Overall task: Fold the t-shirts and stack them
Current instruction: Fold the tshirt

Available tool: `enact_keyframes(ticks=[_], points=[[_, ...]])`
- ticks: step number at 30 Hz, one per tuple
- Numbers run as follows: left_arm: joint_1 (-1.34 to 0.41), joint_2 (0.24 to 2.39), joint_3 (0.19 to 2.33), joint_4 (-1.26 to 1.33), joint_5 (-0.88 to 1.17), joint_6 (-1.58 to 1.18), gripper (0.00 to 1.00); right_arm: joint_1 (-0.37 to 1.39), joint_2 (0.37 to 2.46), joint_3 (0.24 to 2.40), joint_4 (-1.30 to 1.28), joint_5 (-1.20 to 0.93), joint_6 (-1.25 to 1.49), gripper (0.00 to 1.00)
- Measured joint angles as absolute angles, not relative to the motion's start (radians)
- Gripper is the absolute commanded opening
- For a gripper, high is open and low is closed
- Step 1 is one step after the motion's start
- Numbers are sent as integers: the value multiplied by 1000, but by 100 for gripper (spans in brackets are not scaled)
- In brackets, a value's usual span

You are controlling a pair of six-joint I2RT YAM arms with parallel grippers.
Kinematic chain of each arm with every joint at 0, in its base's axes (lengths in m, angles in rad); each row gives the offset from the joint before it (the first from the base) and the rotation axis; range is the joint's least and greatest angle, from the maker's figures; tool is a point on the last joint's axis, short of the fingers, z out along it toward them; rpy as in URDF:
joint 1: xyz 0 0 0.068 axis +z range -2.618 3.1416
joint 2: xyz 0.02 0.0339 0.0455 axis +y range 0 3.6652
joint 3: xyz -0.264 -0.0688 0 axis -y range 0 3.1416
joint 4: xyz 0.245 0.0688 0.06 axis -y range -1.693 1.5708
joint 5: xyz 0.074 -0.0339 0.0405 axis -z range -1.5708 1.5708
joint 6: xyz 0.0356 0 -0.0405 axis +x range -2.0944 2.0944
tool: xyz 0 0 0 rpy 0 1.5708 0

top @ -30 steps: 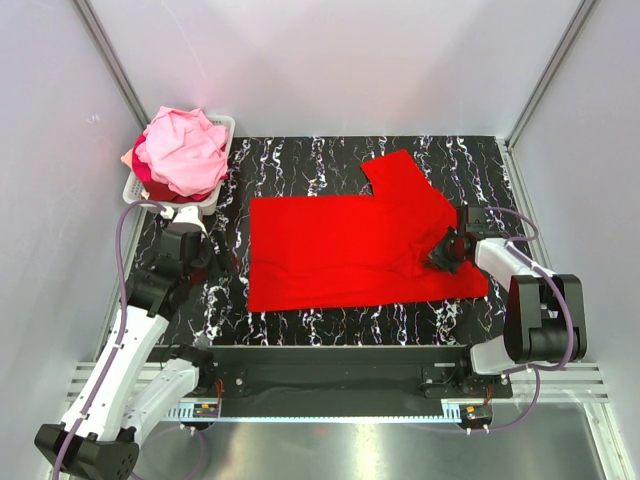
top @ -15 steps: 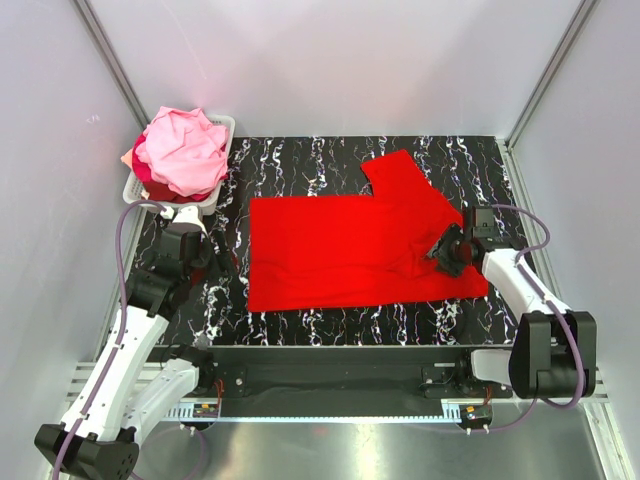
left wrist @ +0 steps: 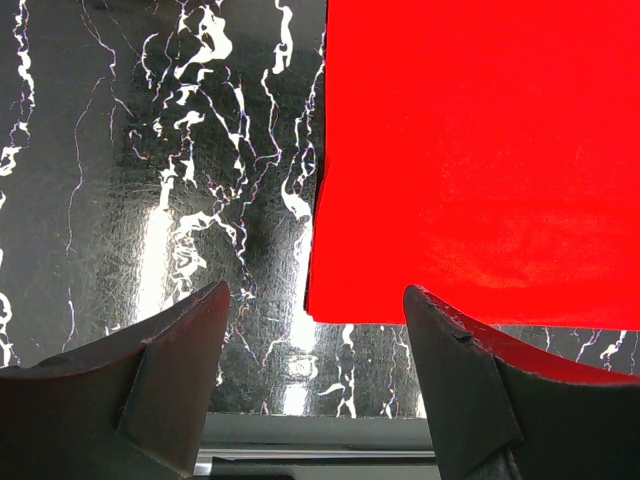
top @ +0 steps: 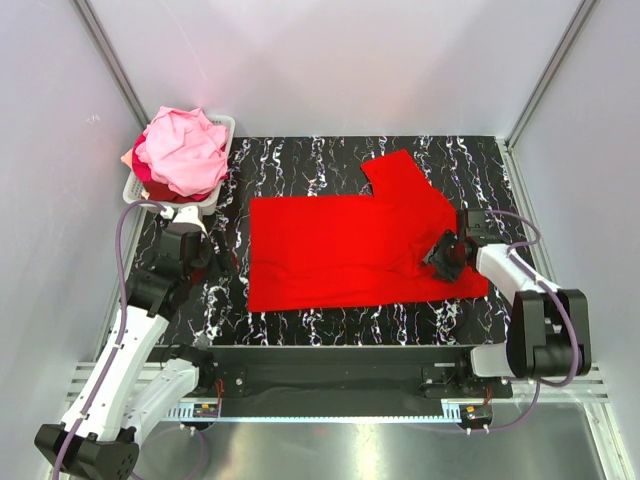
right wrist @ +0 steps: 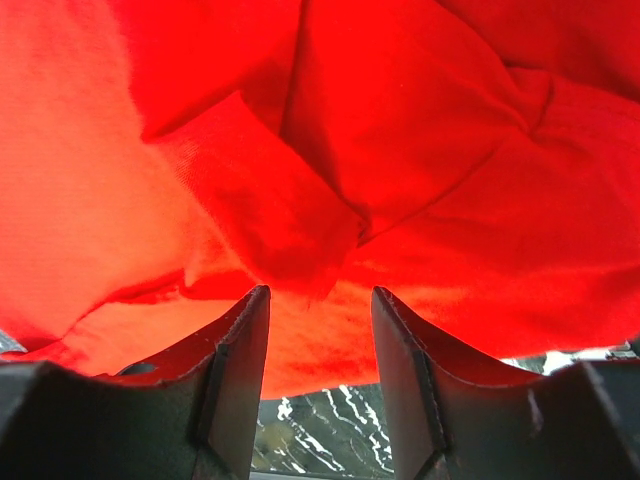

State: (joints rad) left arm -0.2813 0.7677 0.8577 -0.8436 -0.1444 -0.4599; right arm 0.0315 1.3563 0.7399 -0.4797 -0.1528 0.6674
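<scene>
Two claws are at work, one on each side. The left claw is nearest. Its jaws are wide apart and hold nothing. It hangs low over the table, just beside the near left corner of the red shirt.

The right claw is at the right end of that shirt. Its jaws are apart too. They are not pinching the cloth, but they are very close to it. A little flap of red cloth lies bunched up just past the gap between them.

The red shirt lies spread out in the middle of the table. Most of it is flat. One sleeve pokes out on the far side. The right end is wrinkled and turned over on itself.

Far back on the left is the basket. The pink shirts are heaped up in it, not folded at all.

So the job looks like it has only just begun. The red shirt may have one small fold started on the right, but it is not a neat folded shape yet. No folded pile is on the table. The shirts in the basket all need to come out, be folded and be stacked.
</scene>
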Motion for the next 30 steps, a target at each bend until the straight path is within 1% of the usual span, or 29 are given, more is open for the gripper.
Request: enact_keyframes(ticks=[2,3,4,5,6,9,10,12,13,16,23,30], points=[[-281,768,858,-844,-144,-460,76,36,1388,740,-469,-159,667,52],[-281,768,858,-844,-144,-460,76,38,1403,740,-465,-160,667,50],[-281,768,858,-844,-144,-460,76,40,1415,740,-461,-162,667,47],[-281,768,858,-844,-144,-460,76,41,1426,740,-457,-164,667,47],[-281,768,858,-844,-144,-460,76,41,1433,741,-455,-167,669,41],[-281,768,858,-844,-144,-460,76,43,1451,748,-450,-170,666,32],[-281,768,858,-844,-144,-460,76,43,1455,754,-449,-170,665,26],[-281,768,858,-844,-144,-460,76,44,1461,770,-449,-170,661,20],[-281,768,858,-844,-144,-460,76,44,1464,779,-449,-170,659,13],[-281,768,858,-844,-144,-460,76,44,1475,810,-447,-170,651,0],[-281,768,858,-844,-144,-460,76,50,1506,876,-450,-180,651,0],[-281,768,858,-844,-146,-460,76,112,1594,1019,-460,-197,651,0]])
